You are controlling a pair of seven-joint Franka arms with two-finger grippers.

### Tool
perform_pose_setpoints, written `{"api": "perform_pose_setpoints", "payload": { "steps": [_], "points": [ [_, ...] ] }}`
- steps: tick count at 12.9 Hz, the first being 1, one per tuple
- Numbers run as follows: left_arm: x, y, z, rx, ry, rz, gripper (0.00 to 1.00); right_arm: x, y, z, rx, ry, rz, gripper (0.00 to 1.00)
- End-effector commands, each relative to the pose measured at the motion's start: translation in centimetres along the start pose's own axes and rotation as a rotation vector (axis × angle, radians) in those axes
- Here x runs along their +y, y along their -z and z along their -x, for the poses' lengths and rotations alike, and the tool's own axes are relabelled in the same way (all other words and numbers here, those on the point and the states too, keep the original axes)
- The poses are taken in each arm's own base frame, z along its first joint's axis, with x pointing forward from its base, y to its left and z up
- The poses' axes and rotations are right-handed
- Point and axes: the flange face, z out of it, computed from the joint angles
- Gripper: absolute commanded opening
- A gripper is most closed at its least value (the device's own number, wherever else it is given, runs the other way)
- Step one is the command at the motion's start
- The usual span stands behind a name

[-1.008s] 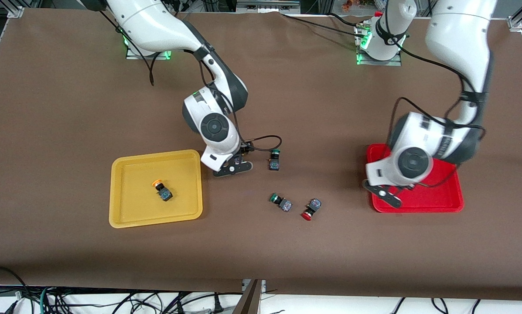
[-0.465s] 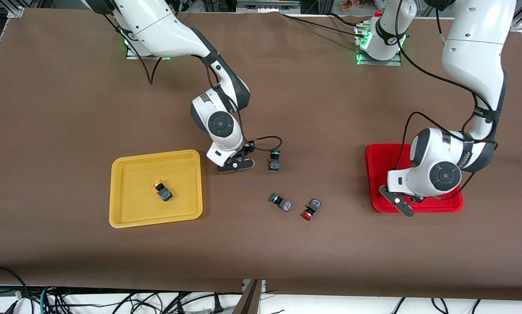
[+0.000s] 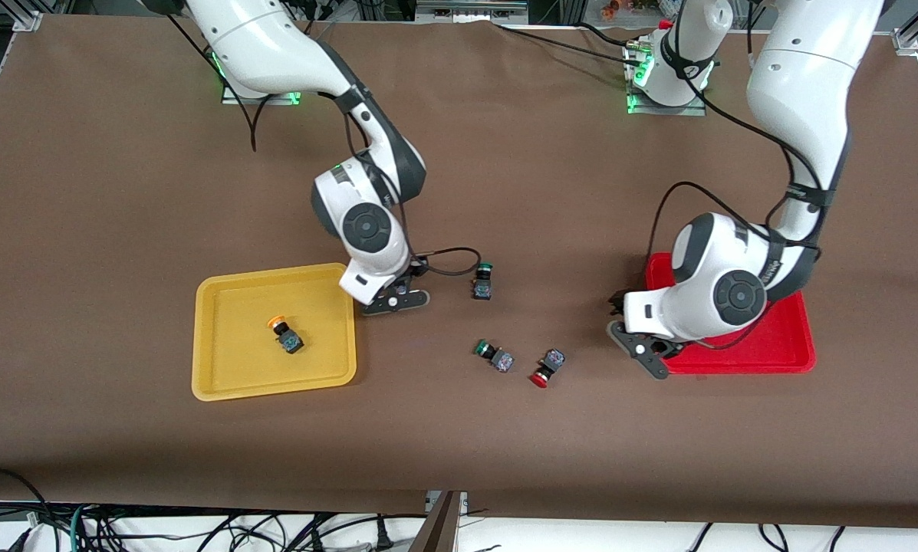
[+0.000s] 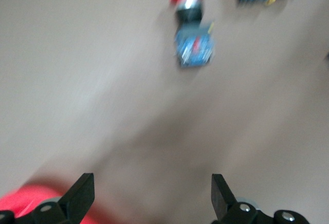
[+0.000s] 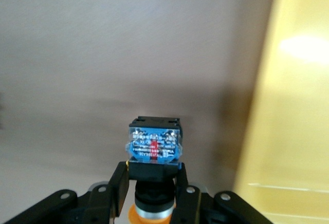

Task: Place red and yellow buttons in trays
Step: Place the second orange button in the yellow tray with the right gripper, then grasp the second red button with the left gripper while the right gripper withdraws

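My right gripper (image 3: 399,296) is shut on an orange-yellow button (image 5: 154,149), low over the table beside the yellow tray (image 3: 228,364), whose rim shows in the right wrist view (image 5: 300,106). My right gripper's fingers (image 5: 119,183) clamp the button's dark body. Another orange-yellow button (image 3: 284,335) lies in the yellow tray. My left gripper (image 3: 646,354) is open and empty (image 4: 150,190), over the table beside the red tray (image 3: 773,349). One red button (image 3: 545,368) lies on the table, and it also shows in the left wrist view (image 4: 189,26). No other red button shows.
Two green-capped buttons lie on the table: one (image 3: 494,356) beside the red button, one (image 3: 483,280) farther from the front camera near my right gripper. A black cable loops from the right wrist toward it. The left arm covers part of the red tray.
My left gripper swung from over the red tray out past its edge toward the red button, opening wider. My right gripper shifted a little toward the yellow tray with its button.
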Motion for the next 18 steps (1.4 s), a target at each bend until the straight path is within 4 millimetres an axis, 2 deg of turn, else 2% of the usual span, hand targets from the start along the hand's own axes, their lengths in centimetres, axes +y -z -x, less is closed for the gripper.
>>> {"api": "perform_pose_setpoints", "payload": {
  "steps": [1, 2, 3, 4, 5, 6, 7, 8, 9, 10, 11, 13, 14, 15, 16, 17, 18],
  "points": [
    [-0.1, -3.0, -3.1, 0.154, 0.032, -0.024, 1.00, 8.0, 0.3, -1.0, -0.034, 0.150, 0.060, 0.00],
    [0.1, -3.7, -3.5, 0.195, 0.047, -0.023, 1.00, 10.2, -0.6, -0.9, -0.042, 0.167, 0.069, 0.06],
    [0.0, -5.0, -3.8, 0.248, 0.076, -0.020, 1.00, 11.8, -2.2, -0.8, -0.031, 0.162, 0.067, 0.07],
    [1.1, -6.1, -4.2, 0.300, 0.104, -0.001, 1.00, 13.1, -4.2, -0.3, -0.002, 0.142, 0.063, 0.13],
    [1.8, -6.5, -4.4, 0.329, 0.138, 0.025, 1.00, 13.3, -5.2, 0.1, 0.016, 0.124, 0.056, 0.30],
    [2.5, -7.0, -4.4, 0.330, 0.163, 0.050, 1.00, 13.2, -5.0, 0.2, 0.012, 0.108, 0.040, 0.39],
    [3.8, -7.6, -4.1, 0.324, 0.267, 0.114, 1.00, 13.3, -4.3, 0.1, 0.004, 0.091, 0.018, 0.54],
    [4.1, -7.7, -4.2, 0.322, 0.294, 0.123, 1.00, 13.1, -3.3, -0.1, 0.003, 0.075, -0.009, 0.74],
    [4.4, -8.4, -4.3, 0.321, 0.265, 0.100, 1.00, 13.2, -2.0, -0.1, 0.003, 0.063, -0.029, 0.99],
    [4.3, -8.8, -4.7, 0.355, 0.201, 0.030, 1.00, 13.5, -0.3, -0.2, 0.017, 0.059, -0.039, 0.99],
    [3.8, -9.5, -4.4, 0.373, 0.186, -0.001, 1.00, 13.3, 2.3, 0.1, 0.025, 0.060, -0.052, 0.99],
    [4.4, -10.0, -4.5, 0.368, 0.181, 0.003, 1.00, 13.7, 7.4, 1.1, 0.041, 0.063, -0.067, 0.99],
    [4.5, -10.0, -4.5, 0.366, 0.179, 0.003, 0.53, 14.5, 10.2, 1.9, 0.041, 0.057, -0.072, 1.00],
    [4.6, -10.2, -4.5, 0.365, 0.201, 0.012, 0.24, 15.2, 12.8, 3.0, 0.043, 0.044, -0.083, 1.00],
    [4.0, -10.3, -4.3, 0.363, 0.199, 0.009, 0.10, 15.8, 16.2, 4.5, 0.048, 0.014, -0.097, 0.99],
    [3.6, -10.2, -3.9, 0.355, 0.194, 0.006, 0.00, 17.2, 19.4, 6.2, 0.042, -0.002, -0.106, 1.00],
    [4.0, -10.0, -3.7, 0.338, 0.188, 0.011, 0.00, 18.0, 22.1, 8.1, 0.020, -0.008, -0.084, 1.00]
  ]
}}
